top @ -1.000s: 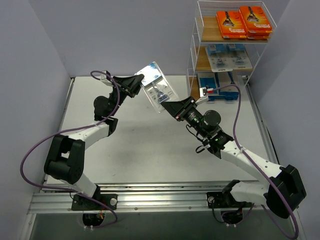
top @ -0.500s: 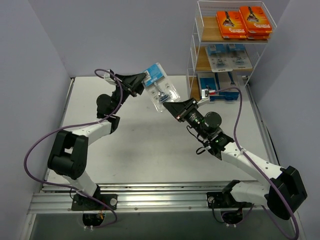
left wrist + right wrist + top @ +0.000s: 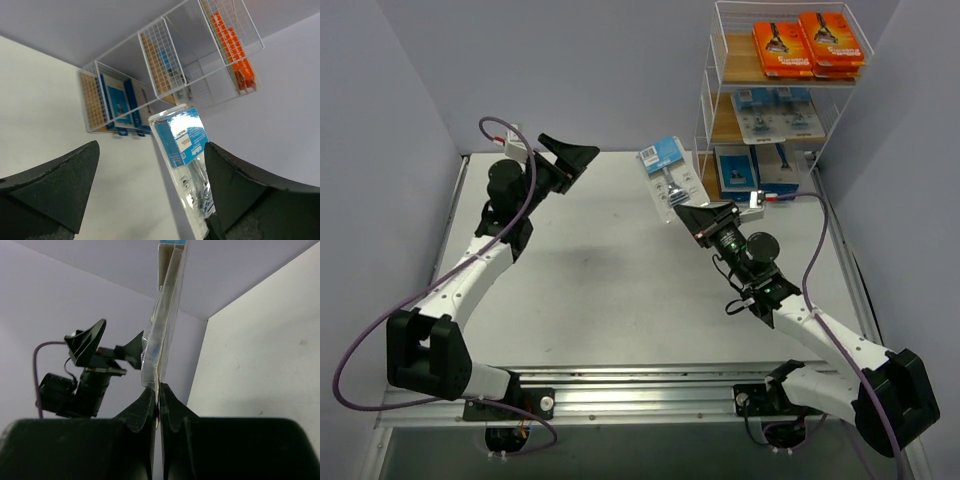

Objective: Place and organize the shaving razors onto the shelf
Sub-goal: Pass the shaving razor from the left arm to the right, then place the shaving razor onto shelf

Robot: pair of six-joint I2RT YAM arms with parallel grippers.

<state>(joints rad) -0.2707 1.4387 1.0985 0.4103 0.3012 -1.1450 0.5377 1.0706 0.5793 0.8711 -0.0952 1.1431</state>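
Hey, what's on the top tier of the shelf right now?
Two orange boxes lie flat side by side, one left and one right, on the top wooden tier of the shelf. Orange edges beneath them hint at more boxes, but they are covered, so the count is hidden.

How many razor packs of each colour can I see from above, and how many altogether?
Orange boxes: 2
Blue-and-grey boxes: 2
Clear blister packs: 3 (2 shelved, 1 gripped in the right tool)
Total: 7 in view; any stacked underneath are hidden.
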